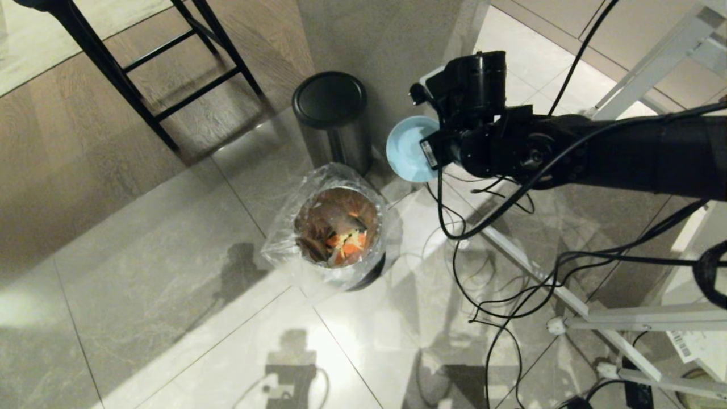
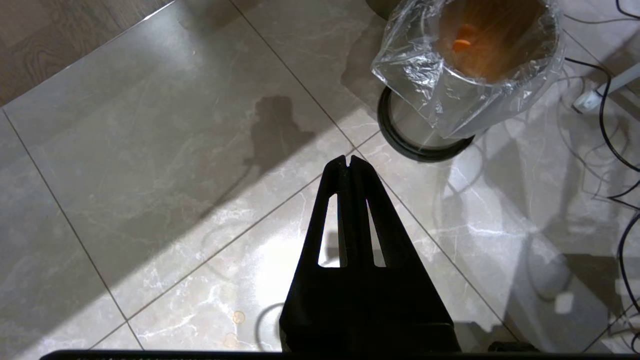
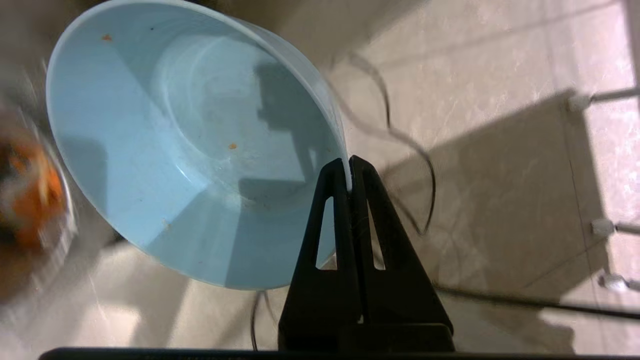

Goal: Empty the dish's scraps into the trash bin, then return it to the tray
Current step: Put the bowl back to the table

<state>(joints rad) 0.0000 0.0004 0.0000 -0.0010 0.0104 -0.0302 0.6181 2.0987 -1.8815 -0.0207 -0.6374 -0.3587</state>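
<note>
Right gripper (image 3: 348, 172) pinching the rim of the emptied small round light-blue bowl (image 3: 190, 150), tilted, beside the plastic-lined metal trash bin (image 1: 338, 227); black tray out of sight; left gripper (image 2: 348, 162) closed, idle.

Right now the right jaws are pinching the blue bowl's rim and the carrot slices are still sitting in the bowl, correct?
Not quite. The right gripper does pinch the rim of the blue bowl, but the bowl is emptied, with only tiny specks left, as the right wrist view shows. The carrot slices lie in the bag-lined trash bin, seen in the head view.
</note>
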